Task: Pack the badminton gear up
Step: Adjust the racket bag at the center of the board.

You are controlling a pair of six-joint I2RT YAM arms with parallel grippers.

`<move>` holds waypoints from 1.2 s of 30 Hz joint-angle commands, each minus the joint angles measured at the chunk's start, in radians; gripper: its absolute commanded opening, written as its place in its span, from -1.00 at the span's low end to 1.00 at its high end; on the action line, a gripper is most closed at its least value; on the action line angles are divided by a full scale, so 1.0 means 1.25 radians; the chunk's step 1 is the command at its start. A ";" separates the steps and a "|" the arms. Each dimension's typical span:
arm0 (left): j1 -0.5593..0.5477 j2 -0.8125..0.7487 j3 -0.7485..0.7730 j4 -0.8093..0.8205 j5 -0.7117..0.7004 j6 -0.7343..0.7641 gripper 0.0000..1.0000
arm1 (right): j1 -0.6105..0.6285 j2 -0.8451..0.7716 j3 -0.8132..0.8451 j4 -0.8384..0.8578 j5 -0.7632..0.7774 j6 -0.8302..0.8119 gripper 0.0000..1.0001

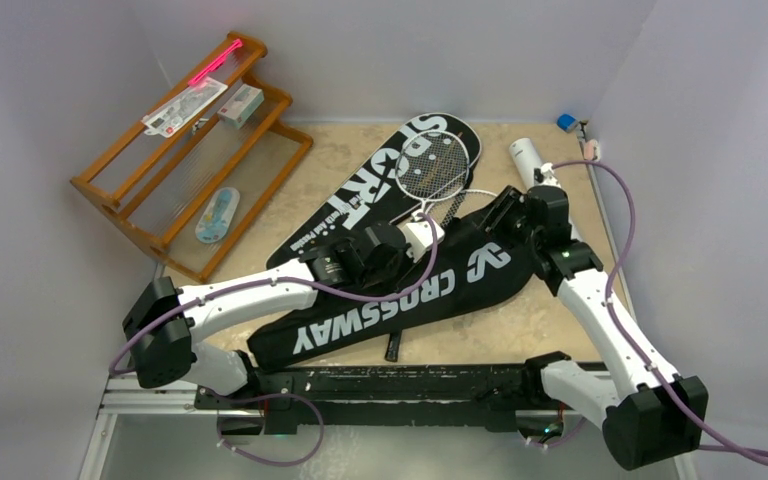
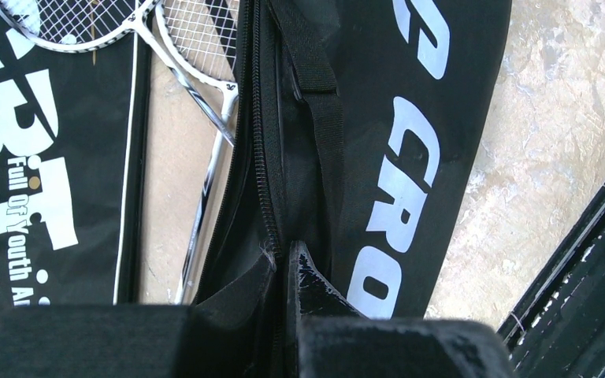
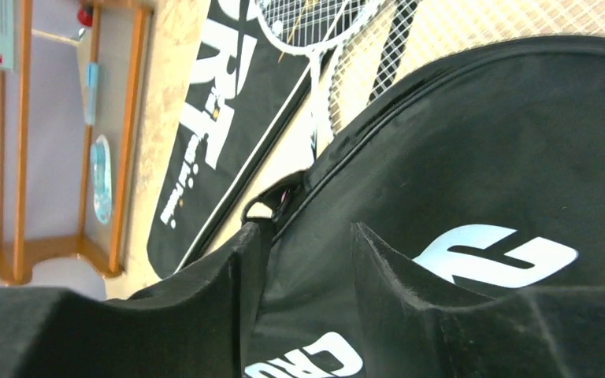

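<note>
The left wrist view shows the zip: left pincer (image 2: 283, 253) pinched tight on the open zip edge of the CROSSWAY cover (image 2: 410, 157) — black, white lettering, aslant across the table (image 1: 550, 315). Right pincer (image 3: 306, 234) is above its fabric, jaws apart — not gripping. Both arms reach forward, low.

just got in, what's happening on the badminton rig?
Both arms are at the CROSSWAY cover. The left claw is pinched shut on the fabric by its zipper edge. The right claw hovers over the wide end, jaws apart with nothing between. Two racket heads lie outside it, partly on the SPORT cover. The white tube lies at the far right.
</note>
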 commanded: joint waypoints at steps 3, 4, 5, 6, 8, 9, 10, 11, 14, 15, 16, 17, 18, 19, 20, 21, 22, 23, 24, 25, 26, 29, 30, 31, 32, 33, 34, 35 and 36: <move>-0.005 -0.033 0.005 0.035 -0.025 0.021 -1.00 | 0.000 0.040 0.163 -0.153 0.186 -0.020 0.49; -0.005 -0.034 0.006 0.034 -0.027 0.023 -1.00 | 0.000 0.056 0.192 -0.188 0.205 0.004 0.60; -0.005 -0.033 0.006 0.033 -0.030 0.024 -1.00 | 0.000 0.078 0.227 -0.239 0.217 0.036 0.64; -0.005 -0.033 0.008 0.033 -0.031 0.024 -1.00 | 0.000 0.102 0.261 -0.288 0.228 0.066 0.65; -0.005 -0.033 0.008 0.031 -0.032 0.026 -1.00 | 0.000 0.168 0.337 -0.373 0.235 0.120 0.68; -0.005 -0.033 0.009 0.030 -0.031 0.025 -1.00 | 0.000 0.196 0.371 -0.416 0.237 0.142 0.70; -0.005 -0.034 0.009 0.028 -0.031 0.025 -1.00 | 0.000 0.222 0.404 -0.448 0.239 0.157 0.74; -0.006 -0.036 0.009 0.029 -0.031 0.025 -1.00 | 0.000 0.244 0.429 -0.473 0.238 0.163 0.80; -0.005 -0.040 0.009 0.028 -0.033 0.026 -1.00 | 0.000 0.288 0.481 -0.510 0.243 0.174 0.96; -0.005 -0.042 0.009 0.028 -0.033 0.026 -1.00 | 0.000 0.294 0.487 -0.513 0.255 0.181 0.97; -0.005 -0.044 0.009 0.027 -0.033 0.026 -1.00 | 0.000 0.300 0.489 -0.515 0.268 0.192 0.98; -0.005 -0.045 0.009 0.027 -0.032 0.026 -1.00 | 0.001 0.305 0.490 -0.516 0.282 0.198 0.98; -0.005 -0.046 0.009 0.026 -0.031 0.027 -1.00 | 0.000 0.313 0.493 -0.519 0.298 0.203 0.98; -0.006 -0.047 0.010 0.026 -0.030 0.027 -1.00 | 0.000 0.324 0.500 -0.532 0.313 0.215 0.98; -0.005 -0.048 0.010 0.027 -0.028 0.027 -1.00 | 0.000 0.338 0.509 -0.547 0.325 0.227 0.98; -0.005 -0.049 0.010 0.026 -0.026 0.027 -1.00 | 0.000 0.354 0.519 -0.562 0.334 0.236 0.98; -0.005 -0.049 0.010 0.026 -0.026 0.027 -1.00 | 0.000 0.371 0.531 -0.579 0.343 0.250 0.98; -0.005 -0.050 0.011 0.025 -0.025 0.027 -1.00 | 0.000 0.393 0.547 -0.597 0.349 0.261 0.98; -0.005 -0.051 0.011 0.024 -0.023 0.027 -1.00 | 0.000 0.414 0.561 -0.607 0.351 0.262 0.98; -0.005 -0.052 0.010 0.024 -0.022 0.027 -1.00 | 0.001 0.434 0.574 -0.616 0.351 0.267 0.98; -0.005 -0.053 0.010 0.025 -0.021 0.028 -1.00 | 0.000 0.457 0.590 -0.624 0.350 0.271 0.98; -0.006 -0.054 0.010 0.024 -0.015 0.029 -1.00 | 0.000 0.524 0.635 -0.637 0.347 0.274 0.97; -0.006 -0.054 0.010 0.024 -0.013 0.029 -1.00 | 0.000 0.542 0.649 -0.642 0.350 0.278 0.96; -0.006 -0.054 0.010 0.024 -0.012 0.029 -1.00 | 0.000 0.562 0.664 -0.648 0.353 0.281 0.95; -0.008 -0.054 0.010 0.024 -0.012 0.030 -1.00 | 0.000 0.582 0.678 -0.653 0.354 0.280 0.95; -0.008 -0.053 0.010 0.024 -0.012 0.030 -1.00 | 0.000 0.599 0.690 -0.660 0.352 0.281 0.95; -0.009 -0.053 0.010 0.024 -0.012 0.030 -1.00 | 0.000 0.617 0.702 -0.669 0.349 0.280 0.92; -0.010 -0.054 0.011 0.023 -0.013 0.030 -1.00 | 0.000 0.633 0.714 -0.680 0.339 0.278 0.88; -0.010 -0.054 0.011 0.022 -0.013 0.030 -1.00 | 0.000 0.647 0.721 -0.689 0.328 0.273 0.75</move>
